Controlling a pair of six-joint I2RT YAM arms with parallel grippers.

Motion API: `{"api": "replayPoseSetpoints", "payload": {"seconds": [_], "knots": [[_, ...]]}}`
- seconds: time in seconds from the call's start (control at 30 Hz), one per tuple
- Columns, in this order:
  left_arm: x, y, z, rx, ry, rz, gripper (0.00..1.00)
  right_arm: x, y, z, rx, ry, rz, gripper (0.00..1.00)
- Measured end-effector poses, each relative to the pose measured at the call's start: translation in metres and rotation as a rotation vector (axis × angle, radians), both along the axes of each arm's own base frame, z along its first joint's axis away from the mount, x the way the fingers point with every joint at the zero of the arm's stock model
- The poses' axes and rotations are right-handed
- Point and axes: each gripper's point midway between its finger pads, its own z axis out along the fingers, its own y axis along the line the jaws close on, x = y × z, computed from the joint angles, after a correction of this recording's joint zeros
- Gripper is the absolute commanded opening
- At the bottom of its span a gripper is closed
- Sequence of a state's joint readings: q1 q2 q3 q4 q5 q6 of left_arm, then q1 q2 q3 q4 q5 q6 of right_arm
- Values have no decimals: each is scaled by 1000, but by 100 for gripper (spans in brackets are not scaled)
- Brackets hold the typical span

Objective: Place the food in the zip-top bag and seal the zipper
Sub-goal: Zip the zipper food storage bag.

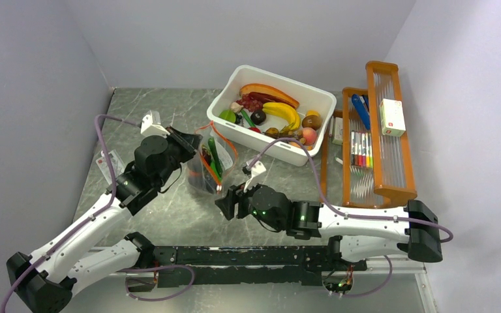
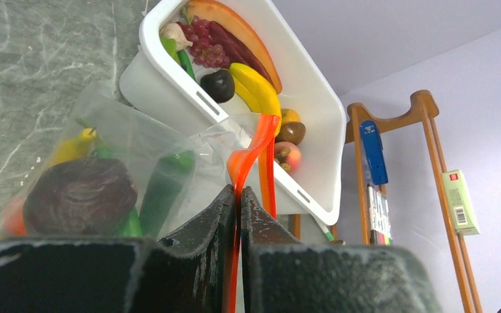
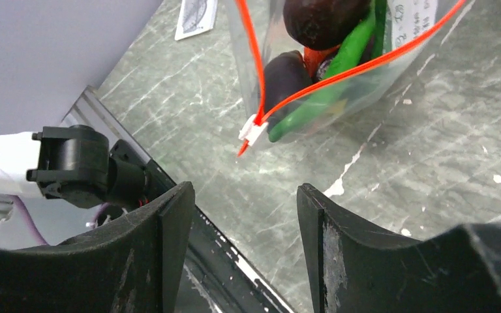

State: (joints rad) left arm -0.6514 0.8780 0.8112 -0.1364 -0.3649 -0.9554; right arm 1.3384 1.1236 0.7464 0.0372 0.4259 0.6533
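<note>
The left gripper (image 2: 237,195) is clamped tight on one side of the orange-red zipper (image 2: 251,153), holding up the zip-top bag (image 1: 203,171) at the middle of the grey marble table (image 1: 163,222). The right gripper (image 3: 244,195) hovers just short of the bag's near side, its jaws partly apart with nothing between them. The bag's mouth gapes, the two zipper strips spreading away from a small white slider (image 3: 253,130) at the near corner. Food (image 2: 81,195) already lies inside: a dark purple piece, green pieces, a yellow one and a touch of orange. More food (image 1: 284,112), including a banana, grapes and an orange slice, fills the white tub (image 1: 287,79) just behind the bag, with the tub's near wall close against the plastic. To the right stands an orange wooden rack (image 1: 394,192) with marker pens (image 1: 361,150) and a small white box (image 1: 391,117), well apart from both grippers. A purple cable from the right arm loops across the tub's front.
</note>
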Motion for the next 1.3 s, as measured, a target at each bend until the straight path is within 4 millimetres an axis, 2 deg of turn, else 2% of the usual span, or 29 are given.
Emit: {"api": "replayPoseSetpoints", "payload": {"seconds": [0.2, 0.3, 0.4, 0.47, 0.53, 0.6, 0.73, 0.87, 1.0, 1.13, 1.23, 1.3], "knots": [[3, 1, 6, -51, -4, 29, 7, 5, 10, 2, 38, -77, -32, 60], [3, 2, 11, -90, -13, 41, 7, 15, 17, -3, 41, -99, -74, 55], [0, 4, 17, -129, -20, 50, 7, 22, 21, -18, 4, -117, -104, 40], [-1, 6, 20, -154, -23, 56, 7, 26, 23, -23, -12, -135, -117, 24], [-3, 7, 23, -174, -25, 62, 7, 30, 24, -21, -13, -159, -130, 8], [-5, 10, 22, -187, -25, 71, 7, 34, 24, -14, -11, -199, -135, 0], [-7, 14, 21, -205, -24, 87, 8, 36, 25, -5, -21, -290, -105, 0], [-10, 17, 20, -216, -24, 90, 38, 31, 14, -10, -39, -359, -38, 0], [-14, 21, 24, -172, -57, 78, 53, 30, 2, -18, -95, -441, 75, 0], [-24, 23, 29, -14, -135, 0, 57, 44, -11, -20, -160, -519, 197, 0], [-41, 5, 33, 211, -285, -217, 57, 57, -22, -17, -199, -562, 280, 0], [-53, -7, 30, 366, -382, -366, 57, 58, -22, -13, -225, -598, 358, 0]]}}
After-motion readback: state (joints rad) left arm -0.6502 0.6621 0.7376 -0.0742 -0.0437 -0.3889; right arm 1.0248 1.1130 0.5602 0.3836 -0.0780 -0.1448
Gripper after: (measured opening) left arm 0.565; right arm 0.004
